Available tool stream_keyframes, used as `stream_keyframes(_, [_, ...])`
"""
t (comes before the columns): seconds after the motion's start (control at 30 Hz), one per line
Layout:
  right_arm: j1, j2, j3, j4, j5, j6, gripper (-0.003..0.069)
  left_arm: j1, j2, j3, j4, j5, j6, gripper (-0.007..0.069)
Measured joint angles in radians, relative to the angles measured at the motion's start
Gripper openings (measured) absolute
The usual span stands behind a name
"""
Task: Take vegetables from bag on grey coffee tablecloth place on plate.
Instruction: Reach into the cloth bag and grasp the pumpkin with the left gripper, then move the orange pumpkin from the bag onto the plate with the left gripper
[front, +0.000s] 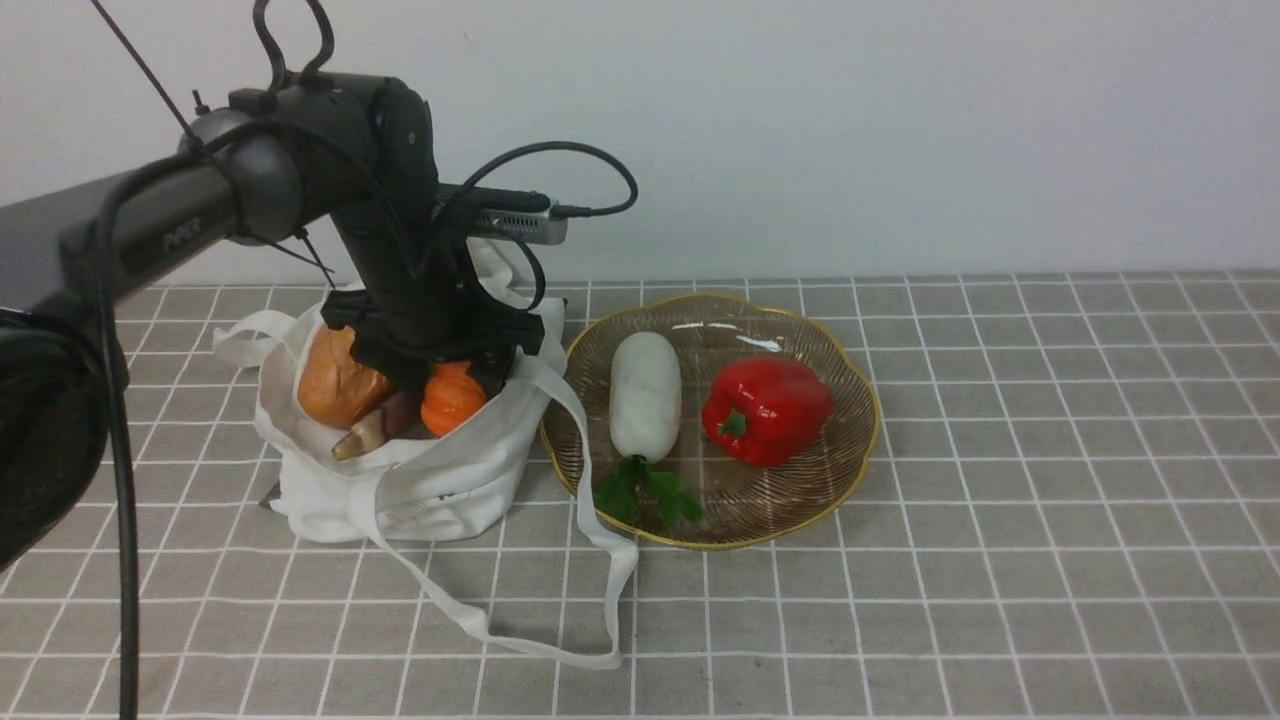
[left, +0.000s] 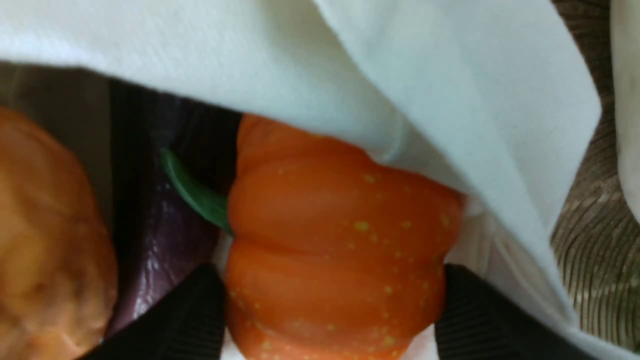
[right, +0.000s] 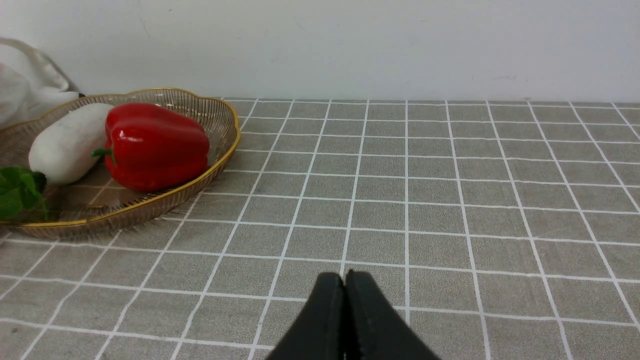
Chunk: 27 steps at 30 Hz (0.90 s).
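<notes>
Reaching into the white bag (front: 440, 490) on the checked grey tablecloth (front: 1000, 500), my left gripper (left: 330, 272) straddles the pumpkin (left: 345, 225). It is small, orange and ribbed, flecked yellow, with a thin green stem (left: 192, 192). The fingers (left: 190, 315) lie against both flanks; whether they pinch it, I cannot tell. My right gripper (right: 345, 300) is pressed together.

Room lay open toward the tablecloth's (front: 1050, 450) right edge. Near the left edge, the bag's (front: 440, 490) cloth lip pressed on the pumpkin (front: 450, 398); a purple vegetable (left: 155, 240) crowded its other side.
</notes>
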<state>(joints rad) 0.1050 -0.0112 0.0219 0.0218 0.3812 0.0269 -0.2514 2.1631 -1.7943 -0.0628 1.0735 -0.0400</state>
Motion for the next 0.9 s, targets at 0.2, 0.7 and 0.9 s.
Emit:
stream_keyframes(0.2, [0.0, 0.0, 0.0, 0.0, 0.0, 0.0, -0.0015, 0.0, 0.0, 0.0, 0.046, -0.001, 0.003, 0.0457])
stream_keyframes(0.7, [0.0, 0.0, 0.0, 0.0, 0.0, 0.0, -0.0015, 0.007, -0.215, -0.001, 0.202, 0.155, -0.028, 0.0457])
stream_keyframes(0.9, [0.0, 0.0, 0.0, 0.0, 0.0, 0.0, -0.0015, 0.007, -0.328, -0.001, 0.188, 0.159, -0.027, 0.0457])
